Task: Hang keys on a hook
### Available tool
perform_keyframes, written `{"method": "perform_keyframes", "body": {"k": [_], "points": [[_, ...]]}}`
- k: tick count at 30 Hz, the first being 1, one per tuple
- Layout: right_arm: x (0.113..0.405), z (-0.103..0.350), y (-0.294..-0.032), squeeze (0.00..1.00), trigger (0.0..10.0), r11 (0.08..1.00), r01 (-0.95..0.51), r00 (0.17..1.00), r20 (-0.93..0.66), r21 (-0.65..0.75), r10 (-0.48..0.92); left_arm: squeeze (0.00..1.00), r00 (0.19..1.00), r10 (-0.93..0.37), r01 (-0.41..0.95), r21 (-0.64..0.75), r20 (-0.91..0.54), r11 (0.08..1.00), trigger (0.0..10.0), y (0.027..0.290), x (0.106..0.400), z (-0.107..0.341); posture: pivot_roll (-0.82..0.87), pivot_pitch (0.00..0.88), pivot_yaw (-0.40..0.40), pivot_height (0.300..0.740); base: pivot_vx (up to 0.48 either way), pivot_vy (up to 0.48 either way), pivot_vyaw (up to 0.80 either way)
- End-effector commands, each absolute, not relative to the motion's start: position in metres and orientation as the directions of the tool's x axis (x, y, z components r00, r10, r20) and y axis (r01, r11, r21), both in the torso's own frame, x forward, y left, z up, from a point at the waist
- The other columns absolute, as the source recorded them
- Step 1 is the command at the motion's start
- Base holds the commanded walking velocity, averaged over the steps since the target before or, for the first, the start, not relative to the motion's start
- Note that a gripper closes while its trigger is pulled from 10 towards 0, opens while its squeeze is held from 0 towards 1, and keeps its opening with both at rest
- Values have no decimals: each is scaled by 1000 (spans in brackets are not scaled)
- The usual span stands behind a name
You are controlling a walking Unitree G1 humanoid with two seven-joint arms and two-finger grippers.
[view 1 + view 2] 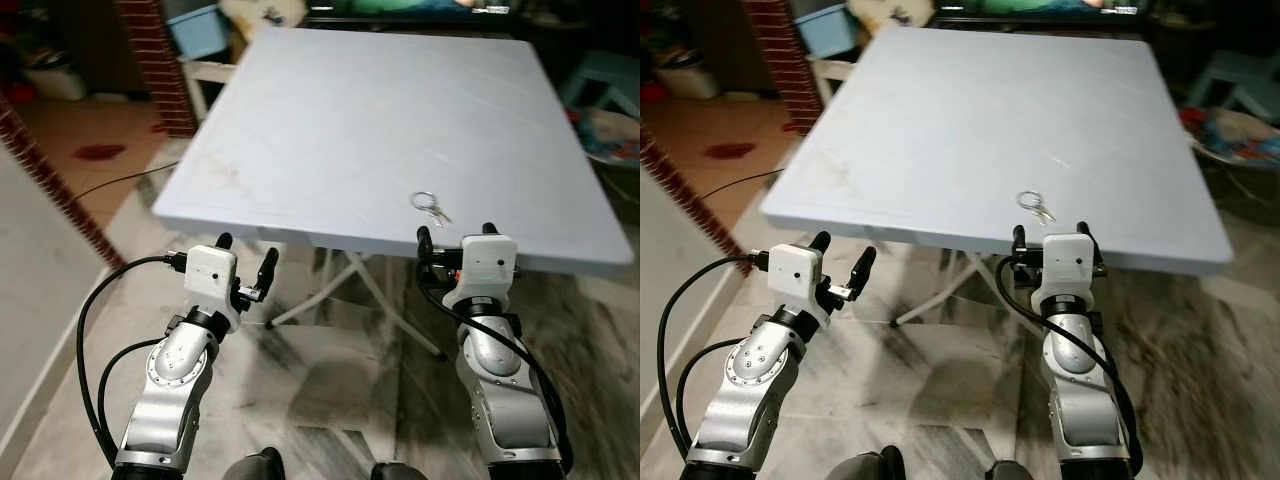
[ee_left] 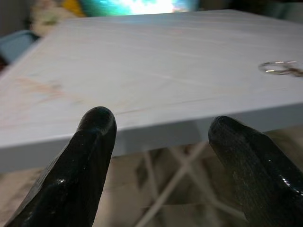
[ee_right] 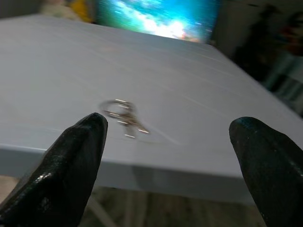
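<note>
A small bunch of keys on a metal ring (image 1: 430,206) lies on the pale blue table (image 1: 380,120), near its front edge and right of the middle. My right gripper (image 1: 454,235) hovers open at the table's front edge, just short of the keys (image 3: 124,117), with nothing between its fingers (image 3: 71,170). My left gripper (image 1: 246,254) is open too, held below and in front of the table's front edge to the left. In the left wrist view the key ring (image 2: 279,67) shows far off across the tabletop.
The table stands on folding white legs (image 1: 370,285) over a marbled floor. A brick pillar (image 1: 155,60) and a light blue box (image 1: 200,30) are at the back left. A cable (image 1: 120,180) runs across the floor at left. Colourful clutter (image 1: 615,130) sits at the right.
</note>
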State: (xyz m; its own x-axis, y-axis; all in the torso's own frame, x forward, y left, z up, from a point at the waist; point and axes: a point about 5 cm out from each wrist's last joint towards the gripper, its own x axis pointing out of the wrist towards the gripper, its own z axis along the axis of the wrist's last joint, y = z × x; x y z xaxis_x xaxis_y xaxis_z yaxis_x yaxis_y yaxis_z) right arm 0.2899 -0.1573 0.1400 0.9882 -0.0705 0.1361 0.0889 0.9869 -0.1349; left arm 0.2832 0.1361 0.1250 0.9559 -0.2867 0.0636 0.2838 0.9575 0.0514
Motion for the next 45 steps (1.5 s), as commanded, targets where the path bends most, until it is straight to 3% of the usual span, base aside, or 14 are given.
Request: {"method": "perform_keyframes", "body": {"k": [1, 16, 45], "points": [[291, 139, -156, 0, 10000, 987, 84, 989, 129, -135, -66, 0, 961, -271, 270, 30, 59, 962, 10000, 139, 284, 126, -47, 155, 28, 740, 0, 0, 0], [294, 144, -146, 0, 10000, 991, 23, 993, 121, -133, -6, 0, 962, -269, 268, 23, 51, 963, 10000, 134, 281, 121, -55, 161, -6, 740, 0, 0, 0], [296, 148, -151, 0, 10000, 984, 52, 991, 127, -170, -30, 0, 963, -263, 263, 15, 62, 965, 10000, 132, 280, 122, -57, 159, -18, 740, 0, 0, 0]]}}
